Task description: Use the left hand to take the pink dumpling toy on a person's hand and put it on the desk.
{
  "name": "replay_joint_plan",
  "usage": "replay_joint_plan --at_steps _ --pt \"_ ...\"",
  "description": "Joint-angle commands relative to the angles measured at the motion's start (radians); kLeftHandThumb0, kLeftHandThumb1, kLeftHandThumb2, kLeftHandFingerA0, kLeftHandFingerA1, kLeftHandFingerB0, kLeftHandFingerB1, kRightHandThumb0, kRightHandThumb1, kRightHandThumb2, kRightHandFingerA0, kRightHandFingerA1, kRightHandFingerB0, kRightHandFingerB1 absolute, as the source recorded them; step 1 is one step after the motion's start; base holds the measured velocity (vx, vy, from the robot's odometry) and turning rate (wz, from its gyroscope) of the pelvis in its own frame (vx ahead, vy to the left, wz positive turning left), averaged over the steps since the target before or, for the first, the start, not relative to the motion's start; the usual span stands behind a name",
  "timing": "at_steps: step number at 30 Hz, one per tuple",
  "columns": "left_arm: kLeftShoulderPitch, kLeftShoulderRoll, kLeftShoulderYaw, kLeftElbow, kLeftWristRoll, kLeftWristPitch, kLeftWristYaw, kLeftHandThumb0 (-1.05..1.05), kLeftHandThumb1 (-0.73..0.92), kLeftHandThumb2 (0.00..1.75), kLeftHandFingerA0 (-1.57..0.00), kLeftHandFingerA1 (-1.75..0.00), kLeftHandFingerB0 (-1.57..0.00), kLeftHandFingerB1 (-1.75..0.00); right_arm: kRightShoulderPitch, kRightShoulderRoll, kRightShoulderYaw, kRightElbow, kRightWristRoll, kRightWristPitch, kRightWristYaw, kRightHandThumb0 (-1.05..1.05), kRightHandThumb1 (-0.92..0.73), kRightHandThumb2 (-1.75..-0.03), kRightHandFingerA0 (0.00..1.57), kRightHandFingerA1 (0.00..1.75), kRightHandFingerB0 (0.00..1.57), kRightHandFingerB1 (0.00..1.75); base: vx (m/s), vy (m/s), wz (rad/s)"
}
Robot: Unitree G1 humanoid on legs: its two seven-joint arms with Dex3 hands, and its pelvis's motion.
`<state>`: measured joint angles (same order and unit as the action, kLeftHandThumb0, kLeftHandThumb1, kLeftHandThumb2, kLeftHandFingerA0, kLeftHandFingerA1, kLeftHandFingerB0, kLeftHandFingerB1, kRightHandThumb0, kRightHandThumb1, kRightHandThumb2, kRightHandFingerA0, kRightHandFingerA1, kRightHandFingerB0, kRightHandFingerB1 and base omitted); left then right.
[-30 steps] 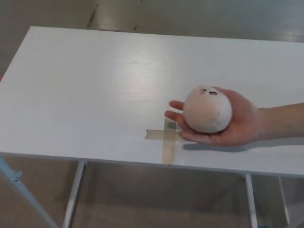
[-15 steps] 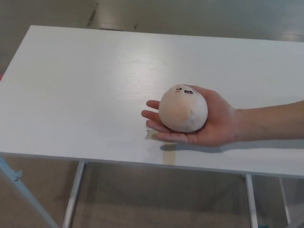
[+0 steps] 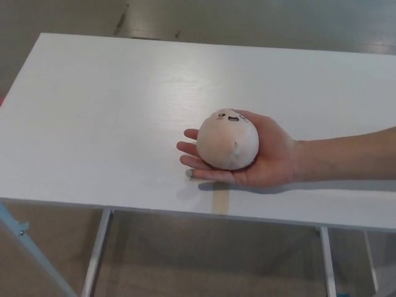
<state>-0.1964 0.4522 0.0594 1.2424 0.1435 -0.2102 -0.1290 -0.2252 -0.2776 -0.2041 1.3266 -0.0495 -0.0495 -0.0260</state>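
Round, soft pale-pink dumpling toy with a small stitched face on top, cupped in a person's upturned open palm, forearm reaching in from the picture's right edge. Held just above the near-middle part of the flat white rectangular desk, over a strip of beige tape by the front edge. Neither robot hand in sight, so released, clenched or grasping: cannot tell.

Pale pink dumpling toy (small dark face markings) over white desk, beige tape.
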Motion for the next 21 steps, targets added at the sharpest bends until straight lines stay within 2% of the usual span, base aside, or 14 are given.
replay_joint_plan --at_steps 1,2,5,6,7,10,13,14,20,21 --pt "0.096 0.022 -0.003 -0.141 -0.014 -0.189 -0.034 -0.49 0.44 0.72 -0.54 -0.51 -0.41 -0.46 0.004 -0.014 -0.001 0.003 0.006 0.009 0.018 -0.25 -0.69 -0.60 0.57 0.43 0.55 0.43 0.00 0.000 0.00" --pt "0.149 0.032 0.002 -0.232 -0.022 -0.241 -0.039 -0.50 0.43 0.71 -0.51 -0.49 -0.41 -0.45 0.000 -0.016 0.000 0.003 0.004 0.011 0.019 -0.25 -0.69 -0.60 0.57 0.43 0.55 0.43 0.00 0.000 0.00" --pt "0.253 0.040 0.021 -0.420 -0.047 -0.271 -0.050 -0.54 0.42 0.71 -0.45 -0.47 -0.39 -0.44 -0.004 -0.019 0.003 0.005 0.000 0.015 0.018 -0.25 -0.69 -0.60 0.57 0.43 0.56 0.43 0.00 0.000 0.00" --pt "0.353 0.043 0.040 -0.593 -0.070 -0.285 -0.059 -0.55 0.46 0.56 -0.46 -0.38 -0.40 -0.34 -0.006 -0.020 0.006 0.005 -0.002 0.015 0.018 -0.25 -0.69 -0.60 0.56 0.42 0.58 0.44 0.00 0.000 0.00" --pt "0.353 0.043 0.040 -0.593 -0.070 -0.285 -0.059 -0.55 0.46 0.56 -0.46 -0.38 -0.40 -0.34 -0.006 -0.020 0.006 0.005 -0.002 0.015 0.018 -0.25 -0.69 -0.60 0.56 0.42 0.58 0.44 0.00 0.000 0.00" --pt "0.527 0.052 0.084 -0.876 -0.117 -0.323 -0.086 -0.53 0.49 0.55 -0.43 -0.36 -0.37 -0.32 -0.010 -0.020 0.007 0.005 -0.003 0.017 0.018 -0.25 -0.69 -0.60 0.56 0.42 0.56 0.43 0.00 0.000 0.00" --pt "0.603 0.052 0.108 -1.002 -0.141 -0.321 -0.106 -0.53 0.49 0.55 -0.43 -0.36 -0.37 -0.32 -0.012 -0.019 0.007 0.004 -0.003 0.018 0.018 -0.25 -0.69 -0.60 0.56 0.42 0.56 0.43 0.00 0.000 0.00" --pt "0.676 0.065 0.141 -1.112 -0.189 -0.354 -0.134 -0.60 0.42 0.72 -0.36 -0.45 -0.30 -0.41 -0.017 -0.019 0.007 0.003 -0.003 0.019 0.017 -0.25 -0.69 -0.60 0.56 0.42 0.55 0.42 0.00 0.000 0.00" --pt "0.868 0.087 0.251 -1.434 -0.390 -0.435 -0.211 -0.61 0.40 0.69 -0.37 -0.45 -0.24 -0.38 -0.018 -0.021 0.006 0.002 -0.001 0.020 0.026 -0.24 -0.69 -0.60 0.57 0.43 0.56 0.43 0.00 0.000 0.00" --pt "0.885 0.092 0.268 -1.479 -0.424 -0.451 -0.222 -0.54 0.45 0.54 -0.41 -0.37 -0.28 -0.31 -0.018 -0.022 0.006 0.002 -0.001 0.021 0.027 -0.24 -0.70 -0.61 0.57 0.43 0.55 0.43 0.00 0.000 0.00"
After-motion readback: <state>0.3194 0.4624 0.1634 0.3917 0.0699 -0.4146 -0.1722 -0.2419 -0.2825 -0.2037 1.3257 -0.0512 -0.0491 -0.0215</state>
